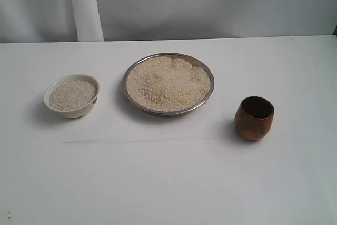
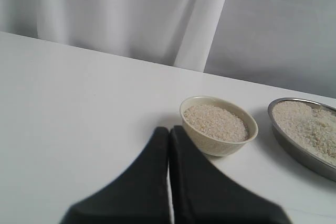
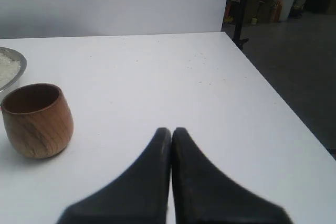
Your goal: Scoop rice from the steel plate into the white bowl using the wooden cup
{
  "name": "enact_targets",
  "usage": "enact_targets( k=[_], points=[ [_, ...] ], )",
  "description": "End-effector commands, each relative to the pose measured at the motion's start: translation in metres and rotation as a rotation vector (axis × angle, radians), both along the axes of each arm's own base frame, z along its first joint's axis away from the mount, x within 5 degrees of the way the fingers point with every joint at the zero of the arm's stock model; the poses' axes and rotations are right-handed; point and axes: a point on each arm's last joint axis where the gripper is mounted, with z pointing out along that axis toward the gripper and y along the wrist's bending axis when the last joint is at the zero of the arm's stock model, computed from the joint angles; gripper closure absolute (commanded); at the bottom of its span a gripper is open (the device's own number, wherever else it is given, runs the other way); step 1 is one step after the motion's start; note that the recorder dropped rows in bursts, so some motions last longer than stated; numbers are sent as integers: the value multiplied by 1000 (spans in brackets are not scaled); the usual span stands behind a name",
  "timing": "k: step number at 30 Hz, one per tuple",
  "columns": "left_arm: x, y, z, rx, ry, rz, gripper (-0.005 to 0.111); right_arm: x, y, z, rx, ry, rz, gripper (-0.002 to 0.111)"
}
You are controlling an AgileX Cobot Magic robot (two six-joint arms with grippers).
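The steel plate (image 1: 128, 73) sits mid-table, heaped with rice (image 1: 168, 82). To its left stands the white bowl (image 1: 71, 111), also holding rice (image 1: 72, 95). The wooden cup (image 1: 254, 118) stands upright and empty to the right of the plate. No gripper shows in the exterior view. In the left wrist view my left gripper (image 2: 169, 129) is shut and empty, well short of the white bowl (image 2: 220, 144), with the plate's rim (image 2: 294, 148) beyond. In the right wrist view my right gripper (image 3: 171, 130) is shut and empty, apart from the wooden cup (image 3: 37, 120).
White table (image 1: 168, 183) with a white curtain backdrop. The right wrist view shows the table's right edge (image 3: 273, 95) dropping to a dark floor with clutter beyond. A faint pink mark (image 1: 218, 153) lies in front of the plate.
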Motion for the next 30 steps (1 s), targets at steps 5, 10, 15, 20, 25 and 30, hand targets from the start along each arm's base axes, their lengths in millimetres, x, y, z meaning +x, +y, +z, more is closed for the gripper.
enact_targets(
  k=[5, 10, 15, 20, 25, 30],
  points=[
    [0, 0, 0, -7, -2, -5, 107, 0, 0, -1, 6, -1, -7, 108],
    [0, 0, 0, -7, -2, -5, 107, 0, 0, -1, 6, -1, -7, 108],
    [0, 0, 0, -7, -2, -5, 107, 0, 0, 1, 3, -25, -6, 108],
    [0, 0, 0, -7, -2, -5, 107, 2, 0, 16, -19, -186, 1, 108],
    [0, 0, 0, -7, -2, -5, 107, 1, 1, 37, -52, -417, 11, 108],
    [0, 0, 0, -7, -2, -5, 107, -4, 2, 55, -81, -618, 19, 108]
  ],
)
